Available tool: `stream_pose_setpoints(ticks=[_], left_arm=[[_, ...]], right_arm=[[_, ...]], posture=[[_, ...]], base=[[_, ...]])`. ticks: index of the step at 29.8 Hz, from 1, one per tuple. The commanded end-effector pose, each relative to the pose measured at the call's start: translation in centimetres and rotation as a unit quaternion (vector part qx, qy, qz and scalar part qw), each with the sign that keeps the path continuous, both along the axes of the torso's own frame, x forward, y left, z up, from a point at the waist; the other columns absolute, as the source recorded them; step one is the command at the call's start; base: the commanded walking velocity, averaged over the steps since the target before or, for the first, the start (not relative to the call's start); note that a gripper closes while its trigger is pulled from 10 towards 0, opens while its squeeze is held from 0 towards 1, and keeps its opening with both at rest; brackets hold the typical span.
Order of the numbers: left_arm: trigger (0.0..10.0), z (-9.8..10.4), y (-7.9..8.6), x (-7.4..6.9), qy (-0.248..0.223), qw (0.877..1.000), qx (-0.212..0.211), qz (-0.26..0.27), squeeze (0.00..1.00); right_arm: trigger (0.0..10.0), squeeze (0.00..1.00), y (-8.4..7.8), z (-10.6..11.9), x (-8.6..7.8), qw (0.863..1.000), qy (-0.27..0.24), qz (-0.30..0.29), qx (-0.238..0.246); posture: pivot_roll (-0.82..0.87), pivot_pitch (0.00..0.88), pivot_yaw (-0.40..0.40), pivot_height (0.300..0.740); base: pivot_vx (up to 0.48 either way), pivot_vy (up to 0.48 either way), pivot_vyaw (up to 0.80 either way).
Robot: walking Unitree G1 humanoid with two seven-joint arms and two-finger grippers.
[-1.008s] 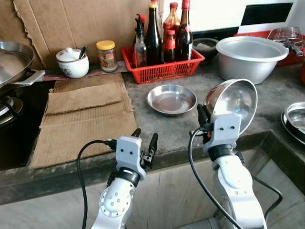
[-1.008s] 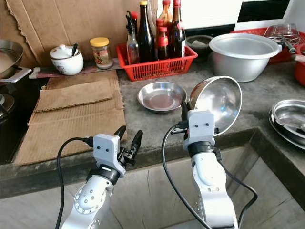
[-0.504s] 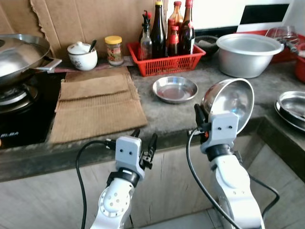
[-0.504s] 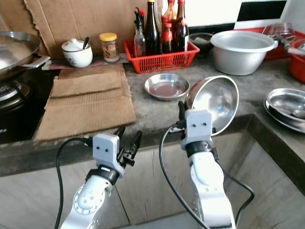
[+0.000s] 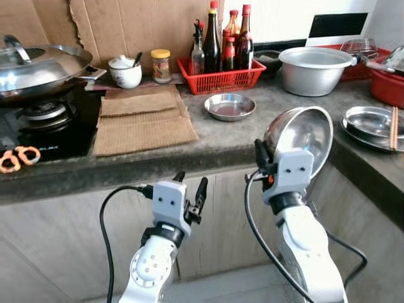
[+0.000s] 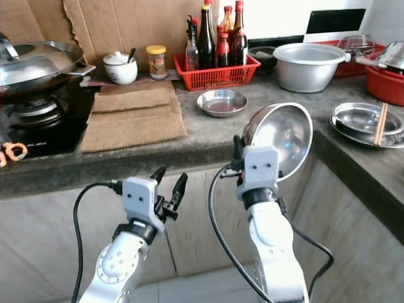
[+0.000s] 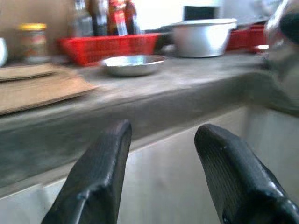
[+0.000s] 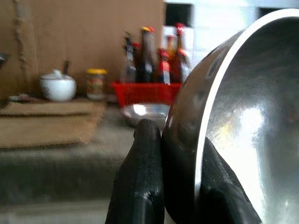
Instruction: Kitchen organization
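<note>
My right gripper (image 5: 261,150) is shut on the rim of a shiny steel bowl (image 5: 300,136), held tilted on edge in front of the counter, higher than its top. In the right wrist view the bowl's rim (image 8: 219,93) sits pinched between the black fingers (image 8: 142,172). My left gripper (image 5: 190,182) hangs open and holds nothing, lower and to the left, before the counter front. A small steel dish (image 5: 230,105) lies on the grey counter (image 5: 214,142) ahead.
A red basket of bottles (image 5: 221,72), a jar (image 5: 161,65) and a white lidded pot (image 5: 125,72) line the back wall. A large aluminium basin (image 5: 314,66) and a steel plate with chopsticks (image 5: 372,123) sit right. Cardboard mats (image 5: 142,117), stove, lidded wok (image 5: 38,63) and scissors (image 5: 16,158) lie left.
The camera has backed away from the counter, so more of the stove, the wok and the cabinet front shows. Both grippers keep their pose; the bowl stays held.
</note>
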State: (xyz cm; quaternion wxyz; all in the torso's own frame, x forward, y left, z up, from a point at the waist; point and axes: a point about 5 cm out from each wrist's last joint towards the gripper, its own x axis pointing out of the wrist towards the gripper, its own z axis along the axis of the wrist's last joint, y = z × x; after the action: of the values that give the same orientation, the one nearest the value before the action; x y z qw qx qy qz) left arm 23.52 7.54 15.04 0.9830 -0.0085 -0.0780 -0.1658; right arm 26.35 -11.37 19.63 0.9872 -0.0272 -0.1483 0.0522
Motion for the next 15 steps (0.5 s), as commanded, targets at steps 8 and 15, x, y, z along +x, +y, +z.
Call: stream_pose_setpoints(ticks=[8,15], left_arm=[[10.0,0.3,0.02,0.08,-0.006,1.0,0.001,-0.002,0.0],[10.0,0.29,-0.08,0.01,-0.007,1.0,-0.002,-0.006,0.0]], right_arm=[[0.0,0.0,0.0,0.62,-0.19,1.0,-0.012,-0.004,0.008],[0.0,0.0,-0.07,0.51,-0.24,1.0,-0.009,-0.005,0.008]], posture=[[0.04,0.032,0.014,0.74],[0.04,0.029,0.013,0.74]], base=[[-0.3,0.0,-0.8],[-0.117,0.0,-0.8]])
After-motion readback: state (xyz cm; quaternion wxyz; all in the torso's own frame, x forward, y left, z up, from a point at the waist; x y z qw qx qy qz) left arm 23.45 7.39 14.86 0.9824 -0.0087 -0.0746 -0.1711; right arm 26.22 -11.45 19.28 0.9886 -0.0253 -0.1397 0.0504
